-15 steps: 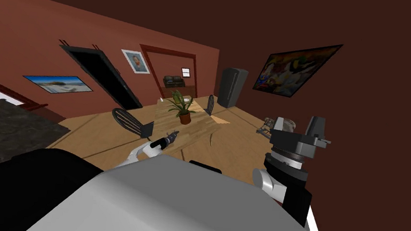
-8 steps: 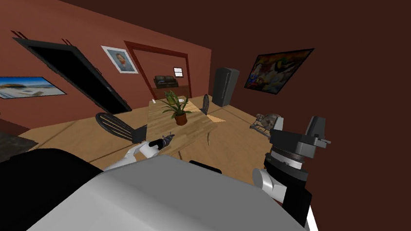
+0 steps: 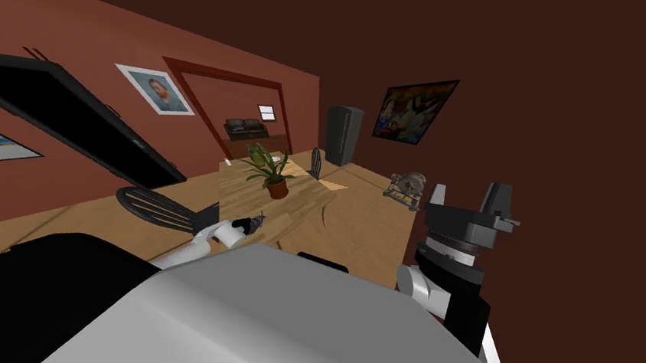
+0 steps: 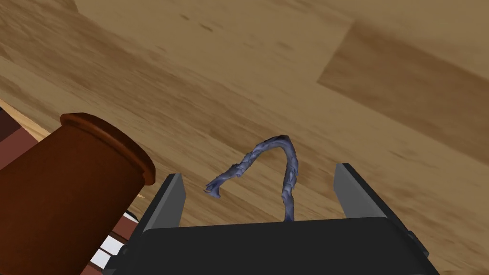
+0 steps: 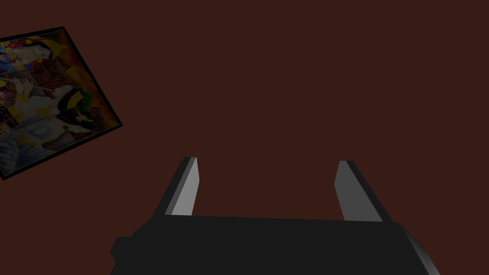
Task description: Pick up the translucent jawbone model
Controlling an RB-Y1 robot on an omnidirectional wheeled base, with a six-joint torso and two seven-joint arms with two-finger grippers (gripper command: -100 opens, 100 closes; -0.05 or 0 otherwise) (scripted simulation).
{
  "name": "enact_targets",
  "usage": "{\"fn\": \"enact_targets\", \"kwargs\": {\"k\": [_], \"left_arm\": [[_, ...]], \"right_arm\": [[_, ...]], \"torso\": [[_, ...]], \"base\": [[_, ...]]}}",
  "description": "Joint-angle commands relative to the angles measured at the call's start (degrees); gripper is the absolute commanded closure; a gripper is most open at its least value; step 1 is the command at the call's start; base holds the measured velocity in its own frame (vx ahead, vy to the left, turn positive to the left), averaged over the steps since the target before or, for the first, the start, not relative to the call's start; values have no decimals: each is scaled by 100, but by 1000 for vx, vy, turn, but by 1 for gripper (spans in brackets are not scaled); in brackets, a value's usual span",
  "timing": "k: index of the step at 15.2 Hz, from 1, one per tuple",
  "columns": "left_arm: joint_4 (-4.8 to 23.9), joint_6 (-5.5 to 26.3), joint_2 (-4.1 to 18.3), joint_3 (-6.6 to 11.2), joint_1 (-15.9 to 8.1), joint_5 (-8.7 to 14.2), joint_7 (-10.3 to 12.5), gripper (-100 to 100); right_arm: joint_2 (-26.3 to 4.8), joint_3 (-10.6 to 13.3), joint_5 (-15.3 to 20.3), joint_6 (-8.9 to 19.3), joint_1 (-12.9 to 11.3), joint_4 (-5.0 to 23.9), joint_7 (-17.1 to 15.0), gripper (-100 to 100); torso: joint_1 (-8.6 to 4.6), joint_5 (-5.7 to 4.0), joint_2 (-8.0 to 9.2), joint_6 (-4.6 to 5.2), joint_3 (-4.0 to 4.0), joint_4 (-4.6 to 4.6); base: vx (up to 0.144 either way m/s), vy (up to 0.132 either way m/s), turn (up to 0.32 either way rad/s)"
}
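Observation:
The jawbone model [image 4: 274, 164] is a thin, bluish, translucent arch lying on the wooden table [image 4: 239, 71]. My left gripper [image 4: 260, 173] is open just above it, and the arch sits between the two fingers [image 4: 173, 198], touching neither. In the head view the left gripper [image 3: 256, 221] reaches out low over the table's [image 3: 315, 205] near part. My right gripper [image 3: 468, 195] is raised at my right side, and its fingers [image 5: 187, 188] stand open with nothing between them.
A brown pot [image 4: 71, 191] stands close beside the left gripper; in the head view it holds a green plant [image 3: 274, 173]. Dark chairs [image 3: 156, 207] [image 3: 315, 163] stand at the table's sides. A grey object [image 3: 409, 186] lies on the floor to the right.
My head view has swung, so the room slides left in the picture. The left hand sits slightly lower and nearer me. The right arm has not moved.

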Motion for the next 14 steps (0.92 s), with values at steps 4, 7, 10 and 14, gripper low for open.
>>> {"fn": "enact_targets", "kwargs": {"k": [4, 7, 10, 14], "left_arm": [[329, 439, 205, -93, -116, 136, 41, -100], [464, 599, 282, -132, -158, 187, 56, -100], [731, 379, 114, -116, -229, 129, -35, -100], [870, 317, 11, -103, -265, 69, -63, -100]], "right_arm": [[0, 0, 0, 0, 0, 0, 0, 0], [0, 0, 0, 0, 1, 0, 0, 0], [0, 0, 0, 0, 1, 0, 0, 0], [0, -1, 0, 0, 1, 0, 0, 0]], "torso": [[-3, -1, -3, 1, -1, 0], [-3, -1, -4, -2, -2, -1], [-7, -1, -10, -3, -6, -2], [-4, 0, -22, -3, -12, -5]], "base": [[-22, 26, -169], [-19, 23, -127], [5, 19, -43], [21, 23, -30]]}}
